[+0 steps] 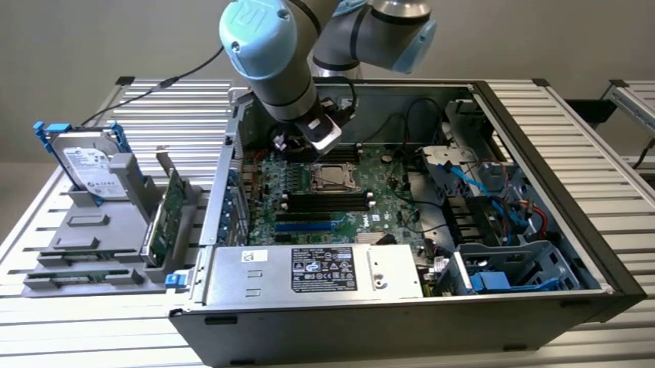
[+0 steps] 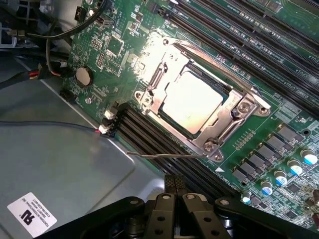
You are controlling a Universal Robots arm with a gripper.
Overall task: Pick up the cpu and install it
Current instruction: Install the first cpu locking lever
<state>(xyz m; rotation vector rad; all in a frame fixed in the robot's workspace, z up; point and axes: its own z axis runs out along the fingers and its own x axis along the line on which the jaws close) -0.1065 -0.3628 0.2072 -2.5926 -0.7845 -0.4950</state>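
The cpu [image 2: 192, 102], a small square chip with a dull silver top, lies flat in the metal socket frame [image 2: 243, 107] on the green motherboard [image 1: 379, 199]. In the exterior view the cpu [image 1: 330, 178] shows near the middle of the open computer case. My gripper [image 2: 175, 182] is shut with its black fingers pressed together and nothing between them. It hangs a little above the board, beside the socket and apart from the chip. In the exterior view the gripper [image 1: 297, 144] sits just up and to the exterior view's left of the socket. A thin wire lever [image 2: 164, 155] juts out from the socket's corner.
The case walls [image 1: 220, 199] ring the board. A power supply [image 1: 317, 270] fills the front and a drive cage with blue cables [image 1: 492, 203] stands on the exterior view's right. Outside, on the exterior view's left, a grey rack holds a hard drive [image 1: 90, 165] and green cards [image 1: 164, 222].
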